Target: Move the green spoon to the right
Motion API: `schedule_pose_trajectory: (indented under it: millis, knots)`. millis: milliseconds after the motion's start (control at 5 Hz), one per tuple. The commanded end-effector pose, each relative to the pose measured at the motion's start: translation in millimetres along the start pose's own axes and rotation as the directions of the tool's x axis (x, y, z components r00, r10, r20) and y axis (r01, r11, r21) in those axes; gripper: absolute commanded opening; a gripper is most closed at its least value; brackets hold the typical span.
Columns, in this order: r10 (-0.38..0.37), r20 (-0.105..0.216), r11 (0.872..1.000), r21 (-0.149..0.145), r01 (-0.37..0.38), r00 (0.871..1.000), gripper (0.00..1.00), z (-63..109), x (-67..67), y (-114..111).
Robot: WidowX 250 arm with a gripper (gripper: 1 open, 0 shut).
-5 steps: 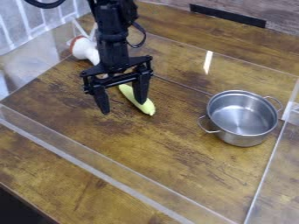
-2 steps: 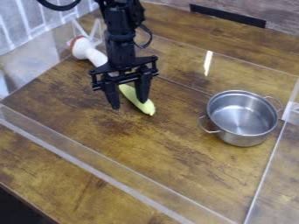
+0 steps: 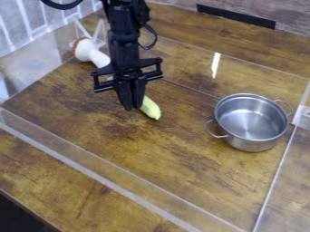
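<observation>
The green spoon [image 3: 149, 109] lies on the wooden table, left of centre; only the near end of its yellow-green handle shows below the fingers, the rest is hidden. My gripper [image 3: 132, 101] points straight down over it, its black fingers drawn close together around the handle's upper part, low at the table. The jaws look shut on the spoon.
A shiny steel pot [image 3: 252, 120] stands at the right. A white and red object [image 3: 86, 50] lies at the back left behind the arm. A clear plastic wall [image 3: 145, 192] rims the work area, with a strip of wood in front of it.
The fingers stood wide apart astride the spoon before; now they have closed in on its handle. The hand has stayed in place.
</observation>
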State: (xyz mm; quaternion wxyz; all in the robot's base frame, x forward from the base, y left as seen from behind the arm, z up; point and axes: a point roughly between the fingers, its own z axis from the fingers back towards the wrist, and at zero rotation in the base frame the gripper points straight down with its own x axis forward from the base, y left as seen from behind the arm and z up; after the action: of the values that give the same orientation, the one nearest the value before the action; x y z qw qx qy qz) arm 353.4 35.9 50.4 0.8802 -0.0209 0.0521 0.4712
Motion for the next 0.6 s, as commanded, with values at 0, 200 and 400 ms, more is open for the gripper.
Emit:
schedule_pose_trajectory:
  millis: [0,200,400]
  knots:
    - [-0.03,0.043,0.999,-0.036,0.032,0.999,1.0,24.0,-2.8,-9.4]
    - [-0.006,0.04,0.999,-0.035,0.007,0.999,0.0,29.5,0.8,-14.4]
    - [0.013,0.034,1.0,-0.029,-0.012,0.999,1.0,31.5,4.3,-18.3]
